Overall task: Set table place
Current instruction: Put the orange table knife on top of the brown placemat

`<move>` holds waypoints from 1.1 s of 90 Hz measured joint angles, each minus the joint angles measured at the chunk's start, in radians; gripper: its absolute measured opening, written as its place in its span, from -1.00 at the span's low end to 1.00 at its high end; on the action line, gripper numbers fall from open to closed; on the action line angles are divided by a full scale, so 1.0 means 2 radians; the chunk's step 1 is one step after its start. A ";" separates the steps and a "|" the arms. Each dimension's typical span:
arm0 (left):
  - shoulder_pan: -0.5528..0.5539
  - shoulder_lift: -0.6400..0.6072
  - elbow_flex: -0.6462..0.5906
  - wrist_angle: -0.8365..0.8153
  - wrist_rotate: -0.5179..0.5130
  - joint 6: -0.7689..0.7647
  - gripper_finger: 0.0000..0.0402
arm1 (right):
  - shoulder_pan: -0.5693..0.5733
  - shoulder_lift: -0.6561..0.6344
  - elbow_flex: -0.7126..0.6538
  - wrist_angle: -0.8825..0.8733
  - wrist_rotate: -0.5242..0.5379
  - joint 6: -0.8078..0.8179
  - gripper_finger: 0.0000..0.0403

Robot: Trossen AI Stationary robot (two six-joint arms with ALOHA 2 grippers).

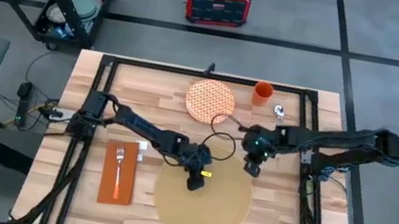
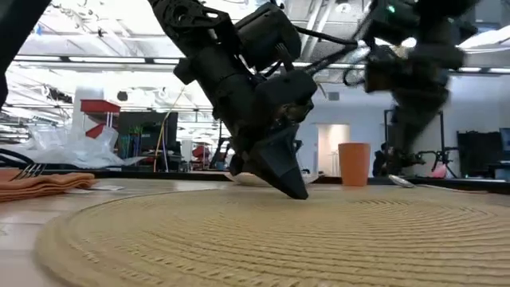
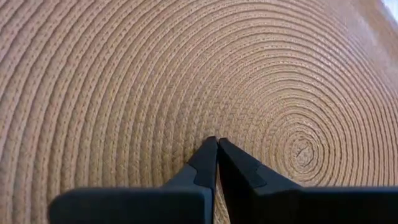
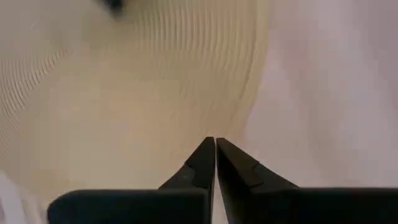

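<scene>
The placemat [image 3: 124, 81] is woven from coarse tan fibre in rough, matt rings. The worktop [image 1: 280, 217] is made of pale wood planks (framed in black metal). The napkin [image 1: 120, 172] looks like soft cloth.

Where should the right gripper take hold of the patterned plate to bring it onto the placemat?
Probably the patterned plate rim nearest the right gripper, approached low from that side: it lies flat on the table, so only its edge offers a pinch.
</scene>
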 joint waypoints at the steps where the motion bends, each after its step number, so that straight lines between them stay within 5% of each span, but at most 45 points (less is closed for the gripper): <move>1: -0.001 0.000 0.000 -0.004 -0.001 0.001 -1.00 | 0.003 0.001 -0.005 0.000 0.000 0.006 -0.94; 21: -0.031 -0.007 -0.012 -0.070 -0.015 0.000 -1.00 | 0.070 -0.007 -0.057 0.089 0.002 0.117 -0.96; 41: -0.041 -0.030 -0.013 -0.139 -0.040 0.000 -1.00 | 0.106 -0.002 -0.057 0.197 0.007 0.138 -1.00; 55: -0.042 -0.036 -0.012 -0.233 -0.053 -0.001 -1.00 | 0.104 -0.002 -0.056 0.204 0.010 0.157 -1.00; 79: -0.031 -0.039 -0.009 -0.242 -0.060 -0.013 -1.00 | 0.122 0.000 -0.056 0.213 0.009 0.162 -1.00; 99: -0.031 -0.039 -0.003 -0.246 -0.064 -0.003 -1.00 | 0.084 0.113 -0.031 0.239 -0.015 0.163 -1.00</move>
